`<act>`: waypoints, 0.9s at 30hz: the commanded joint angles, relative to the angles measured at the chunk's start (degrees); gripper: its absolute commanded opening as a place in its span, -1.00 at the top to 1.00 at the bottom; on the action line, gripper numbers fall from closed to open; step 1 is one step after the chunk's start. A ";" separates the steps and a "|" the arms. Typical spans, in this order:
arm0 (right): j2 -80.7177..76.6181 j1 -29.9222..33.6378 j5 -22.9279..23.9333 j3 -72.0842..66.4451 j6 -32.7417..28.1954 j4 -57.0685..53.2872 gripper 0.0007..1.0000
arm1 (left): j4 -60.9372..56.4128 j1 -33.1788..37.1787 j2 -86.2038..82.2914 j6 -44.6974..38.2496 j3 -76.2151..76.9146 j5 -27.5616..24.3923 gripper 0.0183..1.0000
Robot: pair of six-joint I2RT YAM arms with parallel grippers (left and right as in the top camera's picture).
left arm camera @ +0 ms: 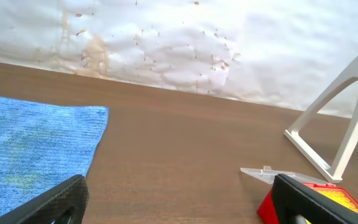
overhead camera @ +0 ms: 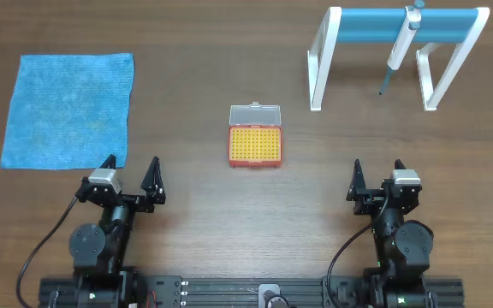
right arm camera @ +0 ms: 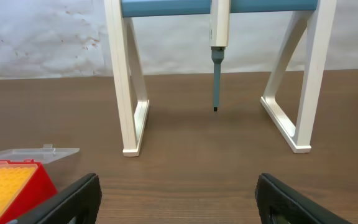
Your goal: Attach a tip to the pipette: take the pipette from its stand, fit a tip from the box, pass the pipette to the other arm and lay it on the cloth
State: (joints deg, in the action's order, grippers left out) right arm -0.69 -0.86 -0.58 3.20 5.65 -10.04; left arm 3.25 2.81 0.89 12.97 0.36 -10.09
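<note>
Black fingers [right arm camera: 73,200] of the right gripper [right arm camera: 178,202] stand wide apart with nothing between them, low over the brown table [overhead camera: 229,214]. The left gripper [left arm camera: 179,205] is spread just as wide and is just as empty. From above, both grippers sit close to their arm bases, well apart from each other, left and right of the table's middle.

Just beyond the left gripper's one finger lies the corner of the blue cloth [overhead camera: 67,111], spread flat at the table's left side. By its other finger is the red tip box [overhead camera: 255,147], which stands between the two arms and a little farther out. The box is open. Its yellow rack of tips faces up and its clear lid [overhead camera: 255,115] is folded back flat on the far side.

Farther out from the right gripper stands the white stand [overhead camera: 323,60], with two slanted leg frames and a blue crossbar on top. The pipette [overhead camera: 398,47] hangs from that bar between the legs. Its narrow dark end points down and stops short of the table, touching nothing. Behind the table runs a white, stained backdrop [left arm camera: 166,43].
</note>
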 commanded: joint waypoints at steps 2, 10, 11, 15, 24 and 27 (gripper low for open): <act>-0.02 -0.57 -0.90 1.14 -5.97 -4.04 -0.60 | 0.87 -0.22 -0.52 0.09 -0.04 5.38 -0.90; -0.02 -0.57 -0.90 1.14 -5.97 -4.02 -0.61 | 0.90 -0.22 -0.52 0.09 -0.04 5.38 -0.90; -0.02 -0.57 -0.90 1.14 -5.97 -4.02 -0.61 | 0.87 -0.22 -0.52 0.09 -0.04 5.38 -0.90; -0.15 -0.33 2.95 1.14 -5.66 -3.96 -0.60 | 0.87 -0.22 -0.52 0.09 -0.04 5.35 -0.90; -31.52 1.60 7.23 12.98 -1.03 13.99 -0.61 | 0.87 -0.22 -0.52 0.09 -0.04 5.38 -0.90; -45.79 1.62 7.26 19.74 -1.51 19.50 -0.60 | 0.90 -0.22 -0.52 0.09 -0.04 5.38 -0.90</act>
State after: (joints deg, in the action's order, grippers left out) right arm -38.98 0.49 5.56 18.26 3.99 6.50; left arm 3.81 2.81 0.69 12.97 0.45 -5.37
